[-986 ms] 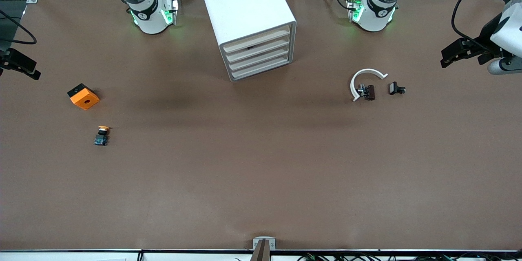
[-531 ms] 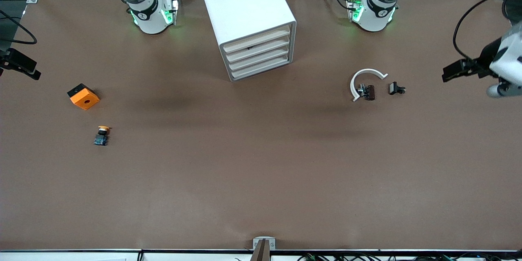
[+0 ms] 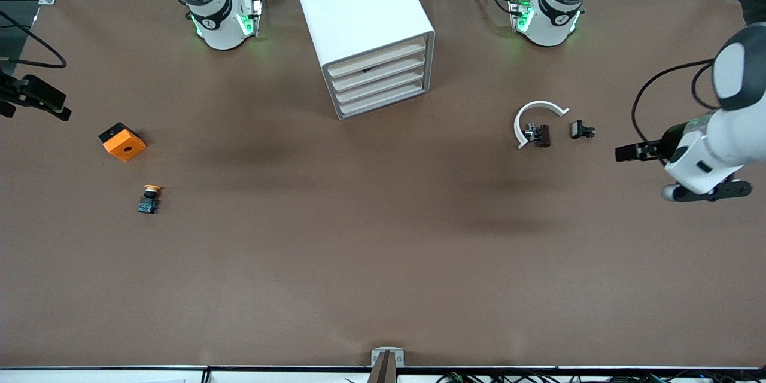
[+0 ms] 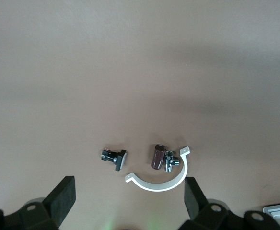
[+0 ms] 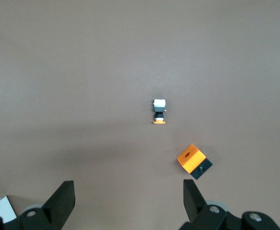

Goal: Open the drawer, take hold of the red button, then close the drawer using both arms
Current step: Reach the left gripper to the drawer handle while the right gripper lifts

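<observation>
Left gripper [image 3: 625, 152] agape over table's left-arm end, right gripper [image 3: 51, 105] likewise.

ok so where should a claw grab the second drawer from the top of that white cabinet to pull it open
Take the cream-fronted second drawer of the white boxy cabinet by its front edge, probably hooking a finger into the dark gap above it. Come from in front of the cabinet, level with the drawer: all four fronts sit flush and show no handle.
</observation>
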